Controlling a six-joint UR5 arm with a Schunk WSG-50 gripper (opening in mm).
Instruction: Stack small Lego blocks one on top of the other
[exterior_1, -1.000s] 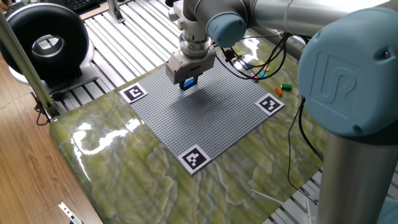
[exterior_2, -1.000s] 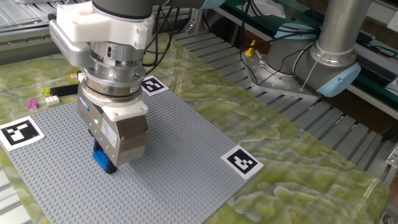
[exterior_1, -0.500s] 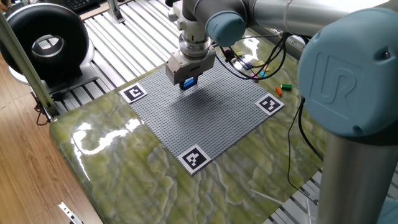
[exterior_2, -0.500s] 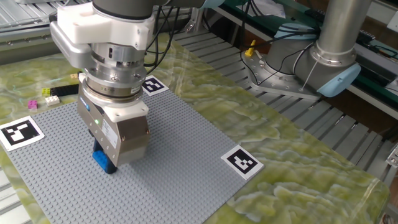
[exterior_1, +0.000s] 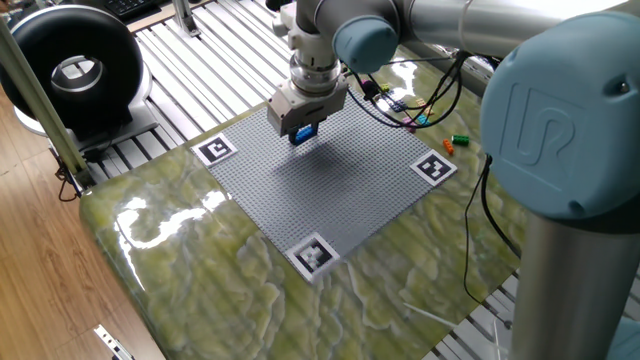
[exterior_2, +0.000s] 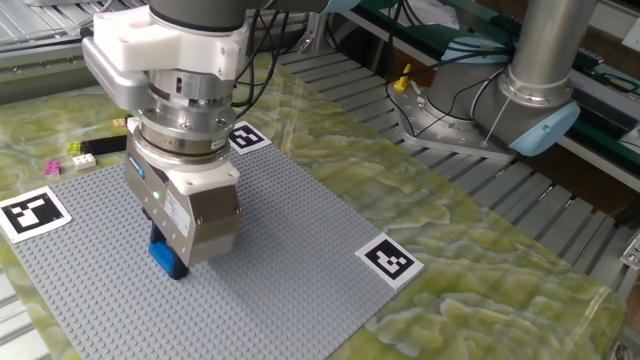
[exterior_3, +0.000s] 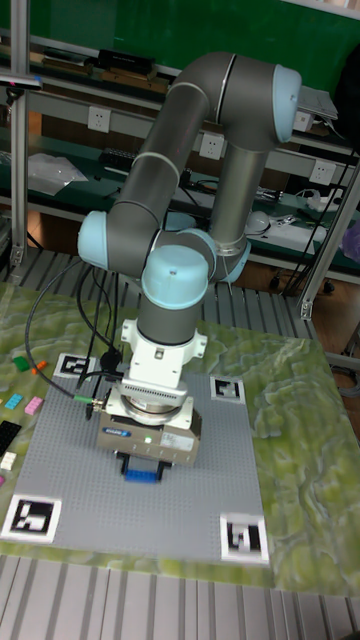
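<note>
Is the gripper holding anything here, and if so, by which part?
The gripper is shut on a blue Lego block, gripping its upper part; the lower end sticks out below, down at the grey baseplate.

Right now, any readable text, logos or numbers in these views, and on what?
"UR" logo: on the blue arm joint cap.
Sticker on the hand's side: too small to read.
Square marker tags: patterns only, no text.
Blue block in the hand: no text visible.

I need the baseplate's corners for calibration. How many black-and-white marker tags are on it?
4, one at each corner of the grey baseplate: back left, back right, front left, front right. None appears hidden.
</note>
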